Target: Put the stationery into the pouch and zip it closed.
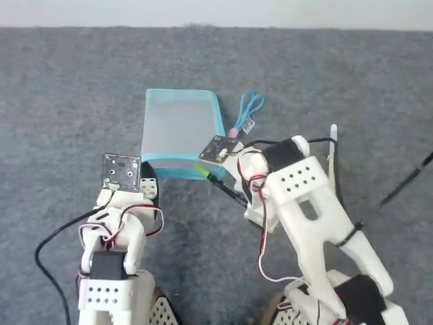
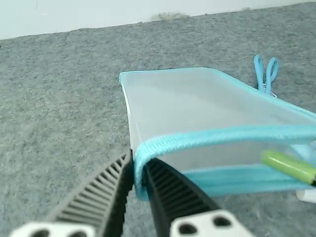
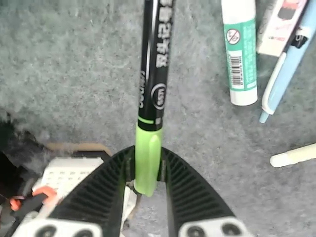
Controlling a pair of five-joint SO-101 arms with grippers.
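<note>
Left wrist view: left gripper (image 2: pixel 138 167) is clamped shut on the light blue zip edge at one near corner of the translucent flat pouch with light blue trim (image 2: pixel 197 106), which lies on the grey carpet-like table surface (image 2: pixel 59 98) with its mouth held slightly apart. A green rounded tip shows at the mouth between the two zip edges on the other side; can't tell how far inside it is. A pair of light blue looped handles (image 2: pixel 265 71) lies just beyond the pouch's far corner. Right wrist view: right gripper (image 3: pixel 147 157) pinches the green cap end of the black marker with green cap (image 3: pixel 156 74), whose barrel points away from the camera over the grey surface. Beside the marker, apart from it, lie a white glue stick with green label (image 3: pixel 239 54), a light blue pen (image 3: pixel 289 69), a pink-and-white eraser block (image 3: pixel 284 22) and a cream-white stick (image 3: pixel 295 155). High view: pouch sits mid-table; left arm is at its near left corner, right arm at its near right corner, the marker's green end touching the pouch's near edge and the black barrel running back under the arm. The looped handles sit off the pouch's far right corner. A thin white stick (image 1: pixel 332 145) lies just beside the right arm.
</note>
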